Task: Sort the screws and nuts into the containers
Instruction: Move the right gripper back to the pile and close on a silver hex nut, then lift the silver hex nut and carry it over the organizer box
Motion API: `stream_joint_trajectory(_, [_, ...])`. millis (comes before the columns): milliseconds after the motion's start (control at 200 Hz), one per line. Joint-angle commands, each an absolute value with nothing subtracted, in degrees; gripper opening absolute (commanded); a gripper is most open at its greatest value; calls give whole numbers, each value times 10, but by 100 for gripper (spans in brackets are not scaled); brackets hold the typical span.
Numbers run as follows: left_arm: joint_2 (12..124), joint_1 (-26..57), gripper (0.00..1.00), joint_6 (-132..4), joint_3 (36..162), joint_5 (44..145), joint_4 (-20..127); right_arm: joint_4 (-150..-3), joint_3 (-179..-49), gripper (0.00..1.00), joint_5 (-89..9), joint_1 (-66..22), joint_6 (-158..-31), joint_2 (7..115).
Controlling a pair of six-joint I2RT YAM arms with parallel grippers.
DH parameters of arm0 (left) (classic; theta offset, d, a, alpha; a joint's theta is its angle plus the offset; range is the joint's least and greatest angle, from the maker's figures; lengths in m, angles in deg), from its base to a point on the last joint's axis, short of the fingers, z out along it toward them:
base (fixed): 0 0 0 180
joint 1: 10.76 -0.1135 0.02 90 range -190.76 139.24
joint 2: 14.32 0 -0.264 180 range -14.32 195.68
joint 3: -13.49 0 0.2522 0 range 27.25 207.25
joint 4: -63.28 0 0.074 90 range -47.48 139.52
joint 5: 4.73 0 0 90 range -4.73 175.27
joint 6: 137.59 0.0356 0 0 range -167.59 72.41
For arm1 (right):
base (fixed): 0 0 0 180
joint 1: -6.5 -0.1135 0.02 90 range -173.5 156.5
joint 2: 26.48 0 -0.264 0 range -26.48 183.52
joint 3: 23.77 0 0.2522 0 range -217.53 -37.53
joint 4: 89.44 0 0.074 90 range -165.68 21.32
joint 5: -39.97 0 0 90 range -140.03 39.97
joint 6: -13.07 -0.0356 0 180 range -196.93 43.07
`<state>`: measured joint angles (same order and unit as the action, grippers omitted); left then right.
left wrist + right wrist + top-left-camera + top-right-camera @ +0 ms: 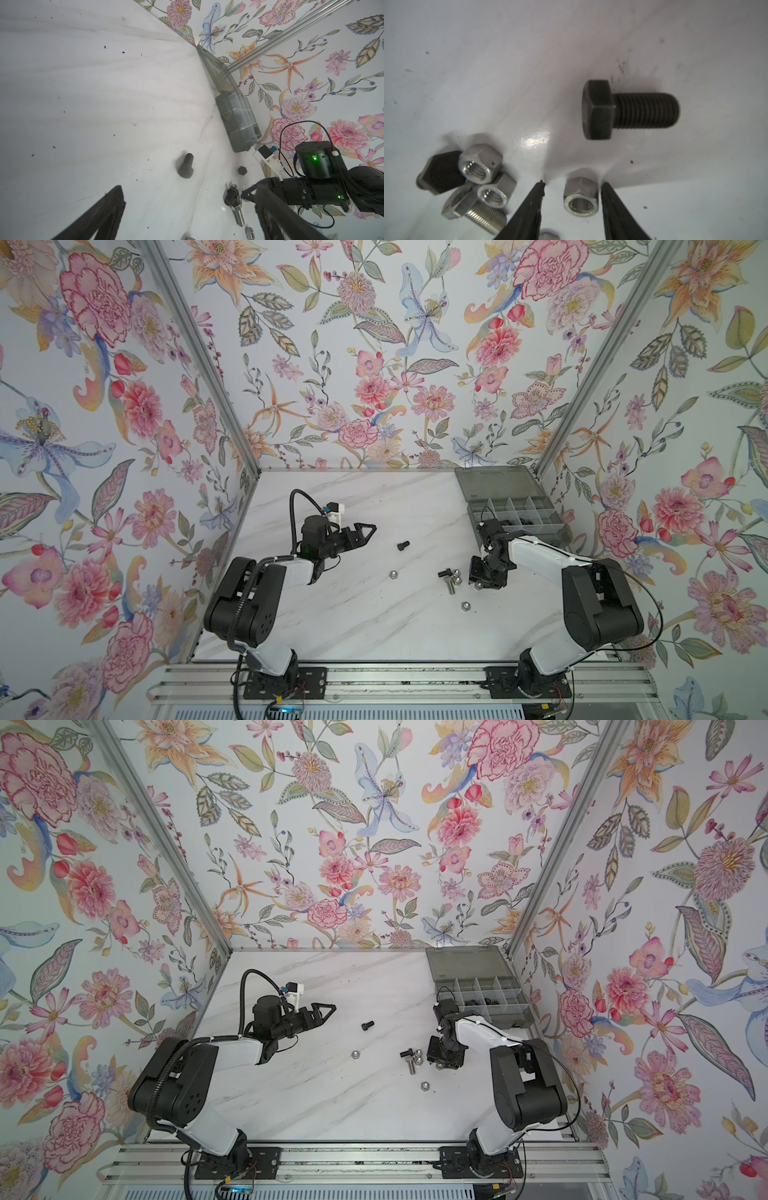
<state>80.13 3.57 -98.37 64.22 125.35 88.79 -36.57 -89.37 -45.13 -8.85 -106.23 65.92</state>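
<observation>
My right gripper (pixel 573 184) is down at the table, open, its fingers on either side of a silver nut (pixel 581 199); a gap shows on one side. Beside it lies a cluster (pixel 452 577) of a black screw, two silver nuts and a silver screw (pixel 483 220). Another black screw (pixel 629 110) lies just beyond the held-between nut. A lone black screw (pixel 403 545) and two more silver nuts (pixel 392 573) (pixel 465 605) lie apart. My left gripper (pixel 371 527) hovers open and empty left of the lone screw. The containers are cells of the grey organiser box (pixel 548 533) at the back right.
The box's lid (pixel 494 483) lies open flat against the back wall. Dark parts sit in some cells behind my right wrist. Floral walls close in the back and both sides. The white marble table (pixel 332 626) carries small dark specks.
</observation>
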Motion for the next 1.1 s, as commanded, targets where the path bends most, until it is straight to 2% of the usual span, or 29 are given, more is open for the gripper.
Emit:
stream_joint_trajectory(0, [786,42,99,-971,637,1245,883,-367,-883,46,-469,-91,-1069,666])
stream_joint_trajectory(250, [786,43,99,-971,635,1244,882,-367,-869,38,-472,-91,-1069,657])
stream_joint_trajectory(415, [788,42,99,-971,634,1243,883,-367,-863,27,-468,-91,-1070,649])
stream_joint_trajectory(520, [788,42,99,-971,634,1243,884,-367,-860,18,-465,-91,-1068,644])
stream_joint_trajectory(751, [792,43,99,-971,634,1245,886,-367,-873,6,-455,-81,-1060,623])
stream_joint_trajectory(906, [793,43,99,-972,632,1246,890,-367,-906,1,-423,-38,-1033,599])
stream_joint_trajectory(1096, [798,43,99,-985,628,1252,912,-366,-961,0,-396,56,-1000,576])
